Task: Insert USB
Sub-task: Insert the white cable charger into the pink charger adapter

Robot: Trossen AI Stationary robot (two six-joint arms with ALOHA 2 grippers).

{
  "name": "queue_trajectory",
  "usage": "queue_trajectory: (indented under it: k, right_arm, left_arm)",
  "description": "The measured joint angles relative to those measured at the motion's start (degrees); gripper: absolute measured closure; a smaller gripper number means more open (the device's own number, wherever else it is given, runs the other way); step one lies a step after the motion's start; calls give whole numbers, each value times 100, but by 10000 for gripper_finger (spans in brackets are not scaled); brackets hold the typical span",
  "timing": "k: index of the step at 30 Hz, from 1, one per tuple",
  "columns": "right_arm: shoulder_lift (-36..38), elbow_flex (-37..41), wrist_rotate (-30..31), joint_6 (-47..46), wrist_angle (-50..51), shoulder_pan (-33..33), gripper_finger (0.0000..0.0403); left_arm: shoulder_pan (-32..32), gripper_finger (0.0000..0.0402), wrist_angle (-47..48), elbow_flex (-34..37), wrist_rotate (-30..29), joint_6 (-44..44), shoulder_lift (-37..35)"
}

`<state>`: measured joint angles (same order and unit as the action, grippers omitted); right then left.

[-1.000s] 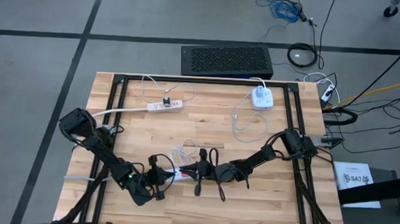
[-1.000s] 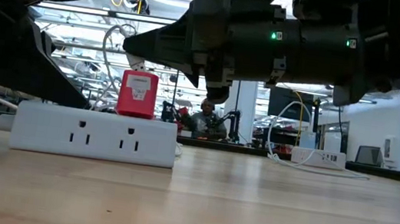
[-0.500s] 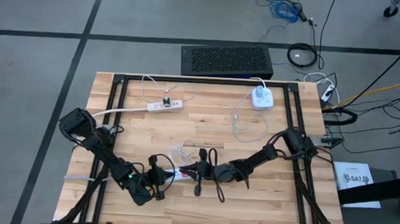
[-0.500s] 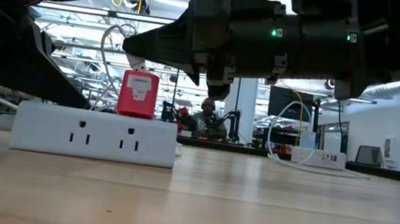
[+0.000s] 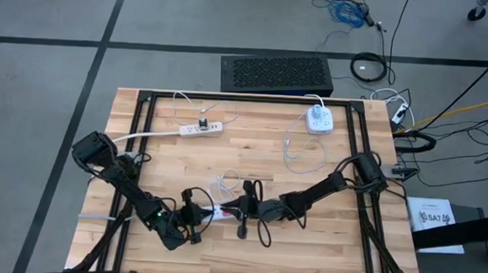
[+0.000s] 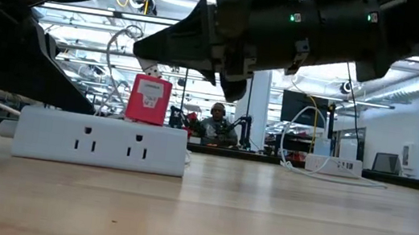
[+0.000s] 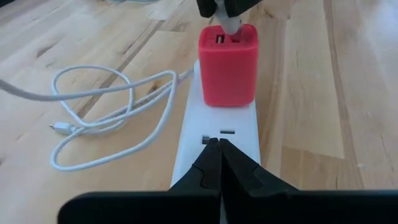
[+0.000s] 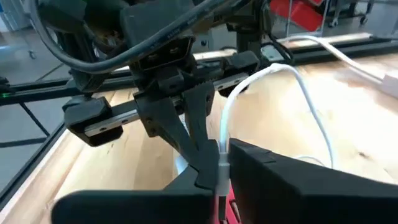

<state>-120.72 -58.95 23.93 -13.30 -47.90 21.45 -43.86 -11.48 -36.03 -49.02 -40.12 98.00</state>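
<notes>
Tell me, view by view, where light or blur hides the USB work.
Low view: bright ceiling lights turn the arms to silhouettes; the red charger stays clear. Right wrist view: the near pincer blurs over the white cable. Left wrist view: even light, sharp.

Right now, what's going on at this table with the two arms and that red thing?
The right gripper is shut on a white USB plug and is pressing it into the top of the red charger, which sits tilted in the white power strip. The left gripper, shut, presses down on the strip in front of the charger. The rest of the white cable lies looped on the wooden table.
</notes>
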Motion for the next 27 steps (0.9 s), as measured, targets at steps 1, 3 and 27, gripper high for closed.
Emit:
queue_trajectory:
  k: [1,3,27]
  right_arm:
    - [48,3,-5,-45,138,1,395]
    - [154,4,-7,-103,370,2,386]
    - [439,23,-335,-200,1167,-61,399]
  left_arm:
    - [1,401,0,0,11,0,0]
    - [1,401,0,0,16,0,0]
    - [-1,401,23,4,75,7,0]
